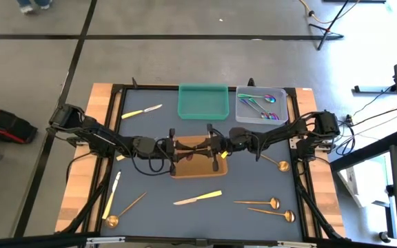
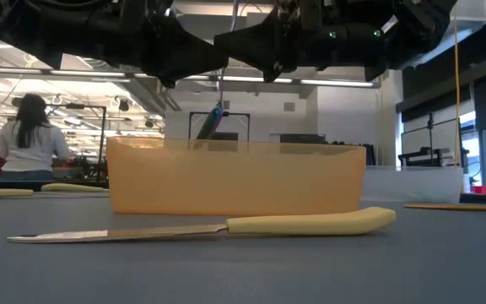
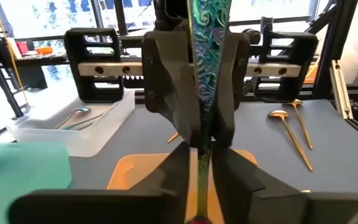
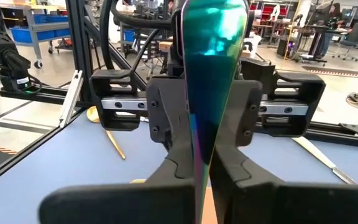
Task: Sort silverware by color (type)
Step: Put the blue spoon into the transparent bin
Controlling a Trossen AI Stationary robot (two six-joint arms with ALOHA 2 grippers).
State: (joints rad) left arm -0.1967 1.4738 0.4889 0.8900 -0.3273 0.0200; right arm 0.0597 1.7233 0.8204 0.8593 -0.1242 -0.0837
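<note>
A cream-handled knife with a silver blade (image 2: pixel 226 226) lies nearest the low camera, flat on the dark counter (image 1: pixel 205 217), just below the two end effectors and not yet sorted. Over the translucent orange rectangular tray (image 2: pixel 234 177), the left end effector (image 3: pixel 201 163) and the right end effector (image 4: pixel 202 163) are brought face to face, and the left is seen opening while the right is closed on one iridescent purple-teal utensil (image 3: pixel 205 74), held upright between them; this is judged a handover, so that the piece can be carried by the right arm to the clear tray (image 1: pixel 243 114) beside it, where matching iridescent pieces (image 1: pixel 264 102) are already gathered. Gold-copper spoons (image 1: pixel 271 207) are left below the right end effector, awaiting their turn
</note>
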